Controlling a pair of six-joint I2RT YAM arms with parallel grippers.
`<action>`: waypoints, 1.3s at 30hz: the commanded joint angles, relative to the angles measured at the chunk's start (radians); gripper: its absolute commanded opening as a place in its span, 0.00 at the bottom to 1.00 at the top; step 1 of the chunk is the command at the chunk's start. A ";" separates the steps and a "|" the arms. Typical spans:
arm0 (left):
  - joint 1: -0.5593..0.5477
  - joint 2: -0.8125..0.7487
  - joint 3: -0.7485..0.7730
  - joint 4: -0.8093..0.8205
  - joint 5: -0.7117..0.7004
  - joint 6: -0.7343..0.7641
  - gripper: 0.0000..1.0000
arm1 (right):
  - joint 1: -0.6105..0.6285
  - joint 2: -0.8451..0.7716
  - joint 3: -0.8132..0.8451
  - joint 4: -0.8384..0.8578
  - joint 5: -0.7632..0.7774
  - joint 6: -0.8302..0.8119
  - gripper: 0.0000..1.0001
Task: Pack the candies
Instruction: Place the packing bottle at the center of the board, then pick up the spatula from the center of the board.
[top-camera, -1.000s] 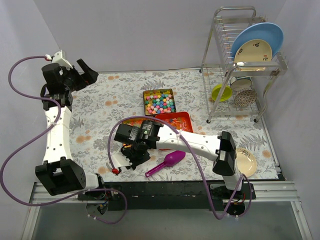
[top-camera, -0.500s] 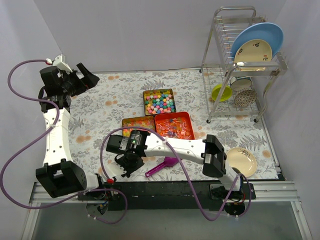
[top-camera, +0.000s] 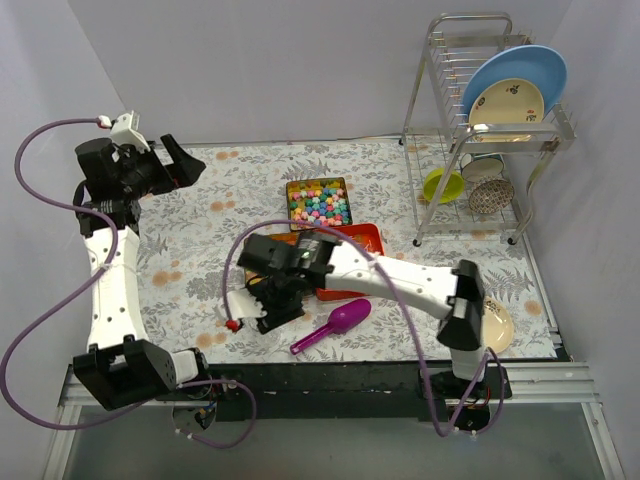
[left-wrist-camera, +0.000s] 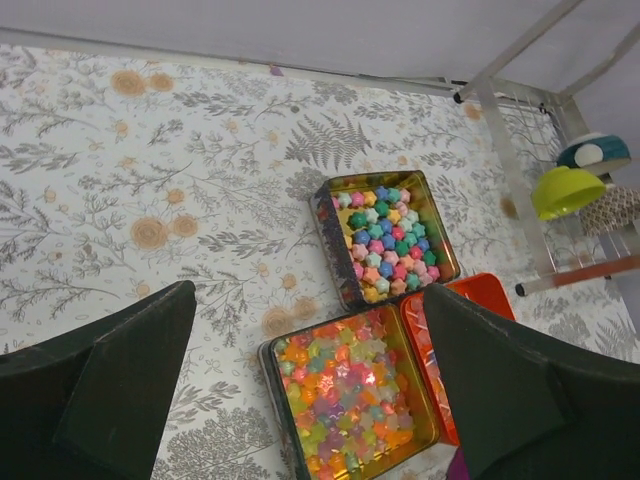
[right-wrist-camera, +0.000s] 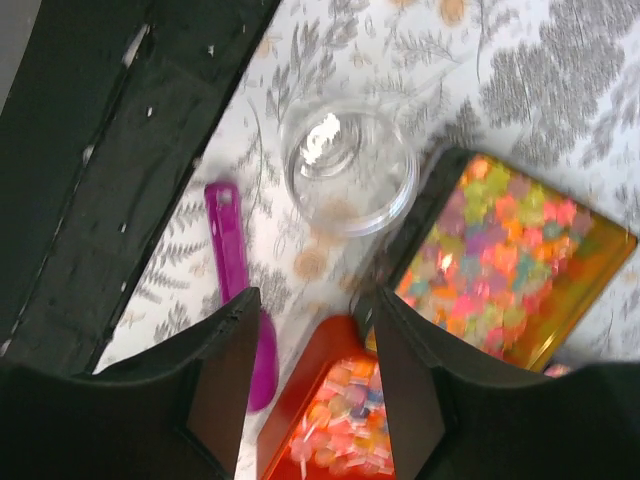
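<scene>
The candies lie in three containers. Pastel star candies (top-camera: 320, 203) (left-wrist-camera: 385, 235) fill a square tin. Brighter star candies (left-wrist-camera: 350, 390) (right-wrist-camera: 500, 250) fill a gold tin, mostly hidden by my right arm in the top view. Wrapped candies (right-wrist-camera: 340, 425) sit in a red tray (top-camera: 362, 240). My right gripper (top-camera: 268, 308) (right-wrist-camera: 310, 380) hangs open over the tray's near corner, nothing between its fingers. A clear round jar (right-wrist-camera: 350, 170) stands just beyond it. My left gripper (top-camera: 170, 160) (left-wrist-camera: 310, 385) is wide open, high at the far left.
A purple scoop (top-camera: 335, 322) (right-wrist-camera: 235, 270) lies near the front edge. A dish rack (top-camera: 490, 130) with plates and a green bowl (top-camera: 442, 185) stands at the back right. A cream bowl (top-camera: 492, 325) sits by the right arm. The black front rail (right-wrist-camera: 80, 180) runs close.
My right gripper has gone from shut to open, and its arm swung out to the front left and back toward the trays. The left wrist turned slightly.
</scene>
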 joint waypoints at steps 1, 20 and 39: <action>0.004 -0.158 -0.023 -0.057 0.162 0.134 0.98 | -0.115 -0.203 -0.152 -0.009 -0.070 0.003 0.57; 0.005 -0.210 0.029 -0.204 0.345 0.208 0.98 | -0.267 -0.466 -0.836 0.421 -0.181 -0.120 0.57; 0.005 -0.192 -0.040 -0.045 0.250 0.088 0.98 | -0.229 -0.312 -0.938 0.619 -0.345 -0.176 0.53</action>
